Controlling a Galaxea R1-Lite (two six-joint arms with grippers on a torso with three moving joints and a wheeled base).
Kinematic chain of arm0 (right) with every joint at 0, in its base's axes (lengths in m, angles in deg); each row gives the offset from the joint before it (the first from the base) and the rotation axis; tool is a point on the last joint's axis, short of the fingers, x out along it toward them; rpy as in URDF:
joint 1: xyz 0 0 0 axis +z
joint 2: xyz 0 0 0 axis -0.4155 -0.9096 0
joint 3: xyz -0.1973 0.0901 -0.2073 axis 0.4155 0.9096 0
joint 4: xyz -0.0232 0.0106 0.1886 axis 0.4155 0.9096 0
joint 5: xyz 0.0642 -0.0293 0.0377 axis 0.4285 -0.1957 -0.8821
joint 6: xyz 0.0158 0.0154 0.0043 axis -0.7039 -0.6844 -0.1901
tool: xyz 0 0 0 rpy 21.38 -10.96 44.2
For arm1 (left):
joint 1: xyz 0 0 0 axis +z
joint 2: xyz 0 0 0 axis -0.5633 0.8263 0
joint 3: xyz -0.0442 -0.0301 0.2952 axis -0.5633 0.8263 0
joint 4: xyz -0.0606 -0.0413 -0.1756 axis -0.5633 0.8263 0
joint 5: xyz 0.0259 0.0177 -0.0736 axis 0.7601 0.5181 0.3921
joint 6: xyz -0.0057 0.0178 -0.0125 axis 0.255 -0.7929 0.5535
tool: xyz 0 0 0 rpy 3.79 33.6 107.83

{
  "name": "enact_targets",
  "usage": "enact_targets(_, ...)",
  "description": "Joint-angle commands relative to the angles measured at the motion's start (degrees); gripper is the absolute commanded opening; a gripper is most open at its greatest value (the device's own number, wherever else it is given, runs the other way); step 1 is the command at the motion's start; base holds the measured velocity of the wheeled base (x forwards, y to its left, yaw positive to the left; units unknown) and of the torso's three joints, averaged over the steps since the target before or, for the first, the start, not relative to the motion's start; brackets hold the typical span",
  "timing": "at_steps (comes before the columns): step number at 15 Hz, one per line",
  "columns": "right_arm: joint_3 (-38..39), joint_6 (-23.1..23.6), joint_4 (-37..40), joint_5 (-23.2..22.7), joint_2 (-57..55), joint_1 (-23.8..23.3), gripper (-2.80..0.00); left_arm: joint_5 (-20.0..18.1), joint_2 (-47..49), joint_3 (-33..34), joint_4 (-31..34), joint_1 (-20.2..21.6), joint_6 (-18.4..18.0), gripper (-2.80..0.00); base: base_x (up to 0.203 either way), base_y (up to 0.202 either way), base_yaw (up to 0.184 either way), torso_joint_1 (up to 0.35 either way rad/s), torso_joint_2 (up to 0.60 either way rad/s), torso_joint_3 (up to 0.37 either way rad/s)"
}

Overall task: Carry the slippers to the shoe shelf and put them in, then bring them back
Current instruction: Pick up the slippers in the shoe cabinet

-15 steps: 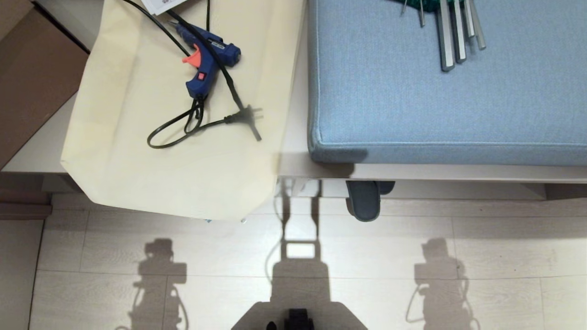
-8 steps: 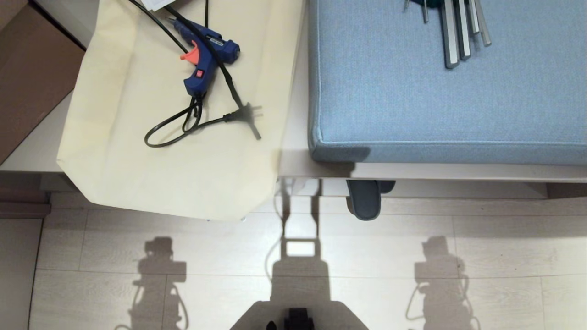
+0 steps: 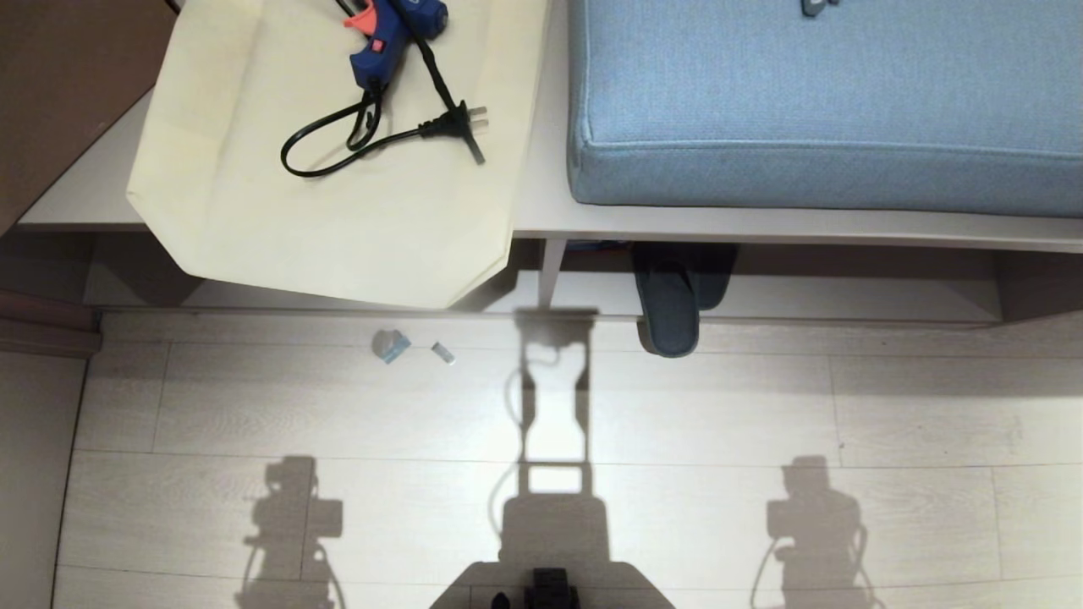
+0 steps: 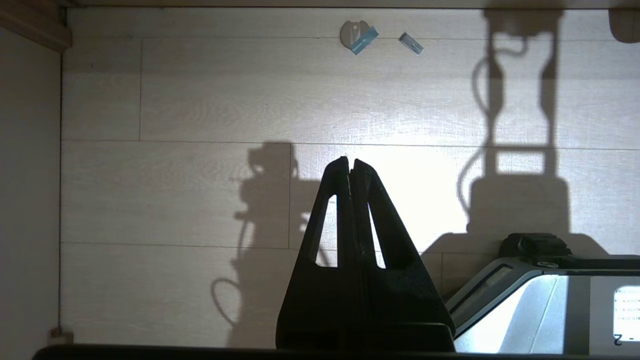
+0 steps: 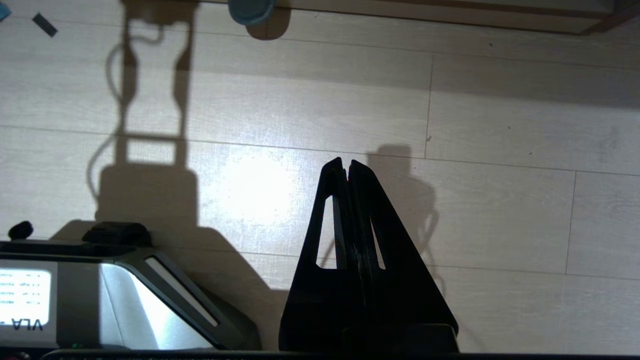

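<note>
Lying in shoe shelf (image 3: 846, 292), just right of divider, under desk (image 3: 541, 222) front edge: slippers (image 3: 673, 313), toe jutting over floor (image 3: 541, 423). Left gripper (image 4: 350, 162) fingers pressed together, holding nothing, above floor. Right gripper (image 5: 346, 164) same: fingers closed, empty. Glue gun (image 3: 391, 38) on cream paper (image 3: 338, 194) at desk's left end; blue cushion (image 3: 821, 101) right.

The slippers (image 3: 673, 309) are grey-blue, closed-toe and stacked or overlapping, one mostly hidden behind the other. They lie in the shoe shelf (image 3: 846, 296), just right of its vertical divider, with the rounded toe jutting past the front edge over the floor.
</note>
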Motion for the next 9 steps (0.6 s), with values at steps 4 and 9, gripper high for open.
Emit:
enact_targets(4, 0.00, 0.13, -0.02, 0.01, -0.04, 0.01, -2.80, 0.00, 0.00, 0.00, -0.11, 0.04, -0.15, -2.80, 0.000, 0.000, 0.000, 0.000, 0.00, 0.000)
enact_targets(9, 0.00, 0.21, -0.02, 0.01, -0.04, -0.05, -2.80, 0.09, 0.00, 0.00, -0.11, 0.04, -0.50, -2.80, 0.000, 0.000, 0.000, 0.000, 0.00, -0.061)
